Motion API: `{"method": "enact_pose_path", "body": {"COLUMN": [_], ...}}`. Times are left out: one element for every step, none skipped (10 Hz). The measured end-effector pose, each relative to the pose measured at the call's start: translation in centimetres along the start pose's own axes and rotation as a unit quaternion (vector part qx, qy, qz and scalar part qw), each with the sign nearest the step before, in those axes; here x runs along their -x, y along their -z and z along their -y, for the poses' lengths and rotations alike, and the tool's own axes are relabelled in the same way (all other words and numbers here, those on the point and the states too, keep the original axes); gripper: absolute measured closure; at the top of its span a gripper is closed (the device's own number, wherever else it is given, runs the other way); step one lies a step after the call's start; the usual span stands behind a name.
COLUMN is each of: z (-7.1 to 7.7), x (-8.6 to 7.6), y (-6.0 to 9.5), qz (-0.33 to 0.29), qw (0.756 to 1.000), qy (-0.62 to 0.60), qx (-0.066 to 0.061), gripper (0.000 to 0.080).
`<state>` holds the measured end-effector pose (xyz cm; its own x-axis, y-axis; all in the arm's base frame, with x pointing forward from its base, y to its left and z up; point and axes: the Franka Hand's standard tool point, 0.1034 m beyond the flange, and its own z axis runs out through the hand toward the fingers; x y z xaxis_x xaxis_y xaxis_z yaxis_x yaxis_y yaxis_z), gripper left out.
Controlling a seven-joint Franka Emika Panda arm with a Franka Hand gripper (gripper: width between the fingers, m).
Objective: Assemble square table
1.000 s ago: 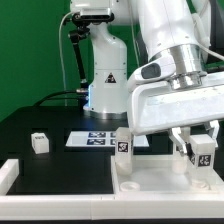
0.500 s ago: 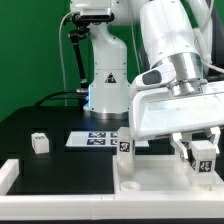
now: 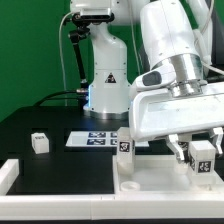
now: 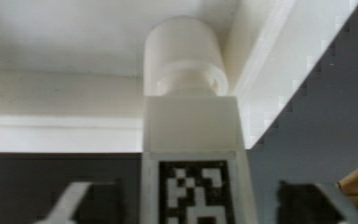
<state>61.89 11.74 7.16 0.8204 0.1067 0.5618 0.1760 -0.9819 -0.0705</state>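
While the gripper (image 3: 200, 151) is straddling an upright leg (image 3: 203, 157), its jaws are standing spread, a gap showing on either side.
The leg is sitting between the jaws on the square panel (image 3: 150, 180); a second leg (image 3: 124, 144) is standing well outside them.

The square panel (image 3: 150, 185) is plain white, and its legs match. The upright leg (image 3: 124, 143), the leg beneath the arm (image 3: 203, 155) and the loose leg (image 3: 39, 142) each carry a black-and-white marker tag. The table (image 3: 70, 165) is black, the marker board (image 3: 95, 139) white with black patterned squares, and the backdrop (image 3: 30, 60) green.
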Motion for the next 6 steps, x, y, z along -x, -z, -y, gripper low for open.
{"method": "enact_pose_path", "body": {"z": [0.0, 0.0, 0.0, 0.0, 0.0, 0.0], "x": [0.03, 0.05, 0.07, 0.08, 0.1, 0.11], "y": [-0.02, -0.03, -0.04, -0.05, -0.06, -0.07], "qz": [0.0, 0.0, 0.001, 0.001, 0.001, 0.001], "qw": [1.0, 1.0, 1.0, 1.0, 1.0, 1.0], "qy": [0.0, 0.0, 0.0, 0.0, 0.0, 0.0], "qx": [0.0, 0.0, 0.0, 0.0, 0.0, 0.0], "gripper": [0.0188, 0.0188, 0.0162, 0.0152, 0.0152, 0.0151]}}
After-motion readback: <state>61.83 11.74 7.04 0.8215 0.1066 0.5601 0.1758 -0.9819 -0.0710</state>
